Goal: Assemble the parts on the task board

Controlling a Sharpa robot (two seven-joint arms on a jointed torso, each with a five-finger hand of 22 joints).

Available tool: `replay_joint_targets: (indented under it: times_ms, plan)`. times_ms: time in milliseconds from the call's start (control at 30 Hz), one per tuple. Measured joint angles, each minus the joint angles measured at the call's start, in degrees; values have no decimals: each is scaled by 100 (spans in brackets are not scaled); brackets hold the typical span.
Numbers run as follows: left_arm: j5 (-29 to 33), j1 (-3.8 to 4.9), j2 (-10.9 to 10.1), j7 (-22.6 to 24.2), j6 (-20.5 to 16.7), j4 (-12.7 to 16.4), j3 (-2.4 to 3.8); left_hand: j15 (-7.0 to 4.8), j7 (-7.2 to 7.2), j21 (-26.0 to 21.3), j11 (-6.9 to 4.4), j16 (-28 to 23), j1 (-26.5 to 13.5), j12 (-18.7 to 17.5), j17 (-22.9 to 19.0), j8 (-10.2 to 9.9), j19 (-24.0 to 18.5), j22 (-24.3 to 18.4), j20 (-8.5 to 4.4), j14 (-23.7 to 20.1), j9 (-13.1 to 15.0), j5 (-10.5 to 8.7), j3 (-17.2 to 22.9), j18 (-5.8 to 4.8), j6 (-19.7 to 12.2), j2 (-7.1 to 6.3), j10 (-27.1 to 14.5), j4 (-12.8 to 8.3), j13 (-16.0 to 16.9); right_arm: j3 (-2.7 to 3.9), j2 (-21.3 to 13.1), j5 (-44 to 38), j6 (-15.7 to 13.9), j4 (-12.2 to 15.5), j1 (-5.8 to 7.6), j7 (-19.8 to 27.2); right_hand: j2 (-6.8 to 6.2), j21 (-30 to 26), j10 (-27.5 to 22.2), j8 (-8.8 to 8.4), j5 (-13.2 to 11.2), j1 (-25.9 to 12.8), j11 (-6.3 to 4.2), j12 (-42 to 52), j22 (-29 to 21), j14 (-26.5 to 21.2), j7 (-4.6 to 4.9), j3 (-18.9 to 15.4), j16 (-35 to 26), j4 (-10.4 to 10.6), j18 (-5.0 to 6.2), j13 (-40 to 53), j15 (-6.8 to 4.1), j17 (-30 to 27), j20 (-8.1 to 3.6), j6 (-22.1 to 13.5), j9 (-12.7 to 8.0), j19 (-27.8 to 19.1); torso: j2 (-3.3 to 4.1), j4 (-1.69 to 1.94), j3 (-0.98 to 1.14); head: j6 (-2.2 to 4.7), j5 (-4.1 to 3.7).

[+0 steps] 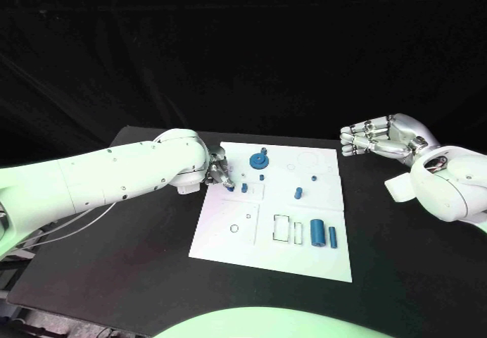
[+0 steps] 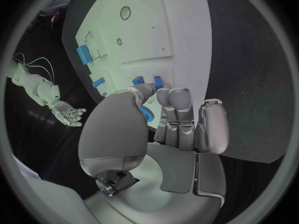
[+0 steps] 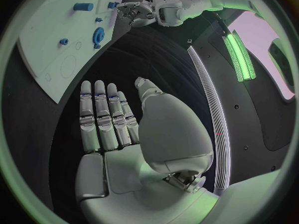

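Left hand (image 1: 217, 173) over task board (image 1: 229, 239) left edge, fingertips at small blue peg (image 1: 245, 188), grasp unclear. Right hand (image 1: 383, 139) parked off-board, loosely curled, holding nothing, likely clearing workspace.

From the head view, the silver left hand (image 1: 216, 173) sits at the far-left edge of the white rectangular task board (image 1: 305, 257), its fingertips over a small blue peg (image 1: 230, 187); whether they touch it I cannot tell. In the left wrist view the thumb hides most of a blue toothed wheel (image 2: 147, 113). The board's faint outlines (image 1: 236, 228) are too small to read. The silver right hand (image 1: 383, 139) shows its fingers and thumb, its palm visible in the right wrist view.
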Motion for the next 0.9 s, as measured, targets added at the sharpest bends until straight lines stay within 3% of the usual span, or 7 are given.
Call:
replay_joint_targets:
  times_ms: [233, 733, 900]
  plan:
    - [14, 0, 7, -9, 3, -7, 0, 0, 0, 24, 1, 0, -84, 0, 0, 35, 21, 0, 21, 0, 77, 1, 48, 0, 0, -82, 39, -17, -28, 0, 2, 0, 12, 0, 0, 0, 0, 0, 0, 0, 0, 0, 0, 0, -5, 0, 0, 0, 0, 0, 0, 0, 0, -5, 0, 0, 5, 0, -2, -3, 1, -2, -2]
    - [42, 2, 93, -44, 28, -116, -3, -21, -31, 45, -42, 0, -319, 89, 2, 142, 41, -2, 1, 21, 250, -24, 174, 0, 31, -77, 124, -144, 113, 0, -17, -1, 18, 8, 0, 2, 9, 0, 0, 0, 0, -9, 0, 0, -11, 0, 0, 0, 0, 0, 0, 0, 0, -5, 0, 0, 5, 0, -5, -5, 4, 2, -29]
    - [44, 4, 134, -54, 56, -162, -1, -62, -75, 45, -61, 0, -600, 120, 4, 167, 62, -2, -20, 20, 317, -51, 312, 0, 29, -25, 144, -401, 146, 0, -18, -1, 20, 12, 0, 2, 30, 0, 0, 0, 0, -30, 0, 0, -12, 0, 0, 0, 0, 0, 0, 0, 0, -4, 0, 0, 4, 0, -5, -4, 5, -1, -26]
